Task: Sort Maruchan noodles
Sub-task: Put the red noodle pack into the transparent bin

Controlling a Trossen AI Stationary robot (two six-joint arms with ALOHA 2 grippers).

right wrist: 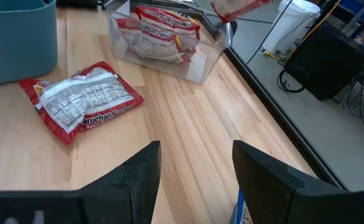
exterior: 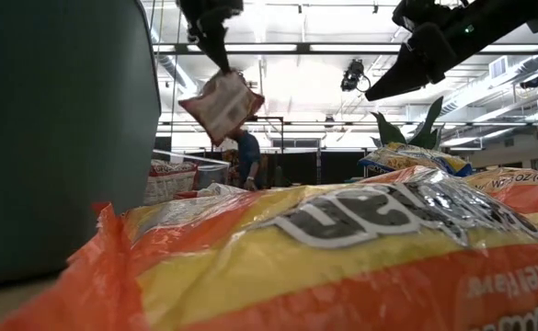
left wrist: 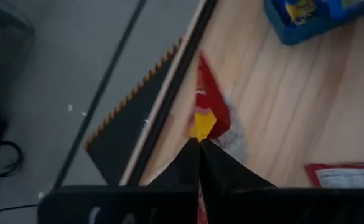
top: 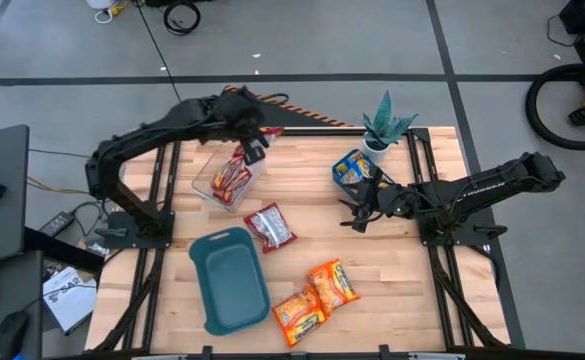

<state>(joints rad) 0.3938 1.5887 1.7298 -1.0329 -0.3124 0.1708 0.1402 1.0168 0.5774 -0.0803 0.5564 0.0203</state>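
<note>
we log the wooden worktop [top: 392, 270] first, then the teal tray [top: 230, 280] lying near its front edge, left of centre. next in size is the clear bin [top: 224, 182] toward the back-left, holding red packets [right wrist: 160, 34]. a small blue tray [top: 350, 168] with blue-and-yellow packets sits near the back-right, beside a potted plant [top: 385, 127] at the back edge.

loose noodles: one red packet [top: 269, 226] lies flat between the bin and the teal tray; two orange packets [top: 315, 297] lie touching each other near the front edge, right of the teal tray.

the left gripper [top: 249, 148] hangs above the bin's back side, fingers pinched closed on a red packet [exterior: 221, 106] that dangles tilted in the air. the right gripper [top: 357, 213] hovers just in front of the blue tray, fingers [right wrist: 266, 171] spread apart, holding nothing.
</note>
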